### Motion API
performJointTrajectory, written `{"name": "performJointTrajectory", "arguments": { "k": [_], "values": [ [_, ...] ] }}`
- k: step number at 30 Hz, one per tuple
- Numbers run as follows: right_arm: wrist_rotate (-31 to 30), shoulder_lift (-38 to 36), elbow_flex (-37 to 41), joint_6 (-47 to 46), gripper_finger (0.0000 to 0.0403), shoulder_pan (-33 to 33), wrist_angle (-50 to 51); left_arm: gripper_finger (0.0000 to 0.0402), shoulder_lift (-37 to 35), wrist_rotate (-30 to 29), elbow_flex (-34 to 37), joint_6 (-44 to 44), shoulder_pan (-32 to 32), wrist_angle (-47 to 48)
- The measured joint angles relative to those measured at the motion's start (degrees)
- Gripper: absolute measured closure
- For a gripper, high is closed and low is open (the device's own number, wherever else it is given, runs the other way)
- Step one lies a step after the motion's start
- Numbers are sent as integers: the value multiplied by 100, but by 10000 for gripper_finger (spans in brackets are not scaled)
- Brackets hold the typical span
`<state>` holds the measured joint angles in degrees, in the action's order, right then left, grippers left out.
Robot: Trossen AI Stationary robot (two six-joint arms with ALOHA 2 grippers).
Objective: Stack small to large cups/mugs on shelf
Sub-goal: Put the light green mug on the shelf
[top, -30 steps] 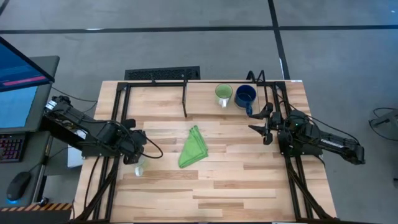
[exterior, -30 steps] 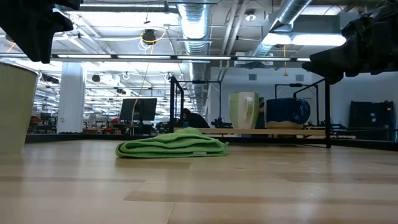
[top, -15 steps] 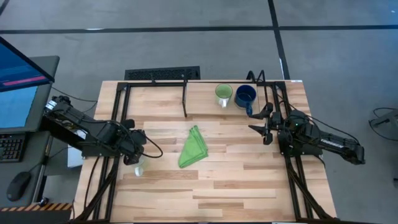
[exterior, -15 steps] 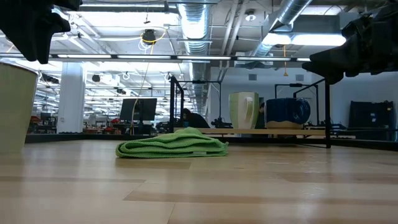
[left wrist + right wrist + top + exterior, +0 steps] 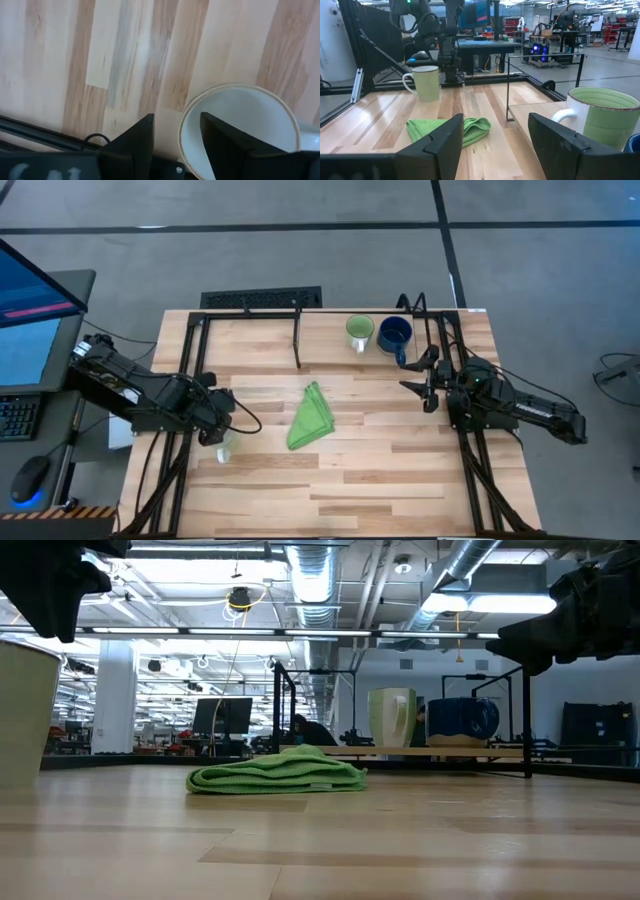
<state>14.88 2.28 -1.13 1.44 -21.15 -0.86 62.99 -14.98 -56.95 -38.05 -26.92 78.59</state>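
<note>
A white mug (image 5: 225, 452) stands upright on the table near its left edge, and shows in the left wrist view (image 5: 240, 130) and the low view (image 5: 20, 710). My left gripper (image 5: 175, 145) is open just above it, one finger over the mug's inside and one outside its rim. A light green mug (image 5: 359, 332) and a dark blue mug (image 5: 395, 333) stand side by side on the shelf (image 5: 330, 330) at the far edge. My right gripper (image 5: 420, 375) is open and empty, in front of the blue mug.
A folded green cloth (image 5: 311, 417) lies mid-table between the arms. Thin black posts and a rail (image 5: 298, 335) frame the shelf. A monitor (image 5: 30, 310) stands off the table's left side.
</note>
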Motion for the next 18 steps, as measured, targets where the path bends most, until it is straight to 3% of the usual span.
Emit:
{"name": "performJointTrajectory", "arguments": {
  "k": [7,18],
  "values": [
    [1,0,0,1,157,0,0,250,0,256,1,-1,0,5],
    [1,0,0,-1,157,0,0,249,-1,118,2,-162,0,46]
  ]
}}
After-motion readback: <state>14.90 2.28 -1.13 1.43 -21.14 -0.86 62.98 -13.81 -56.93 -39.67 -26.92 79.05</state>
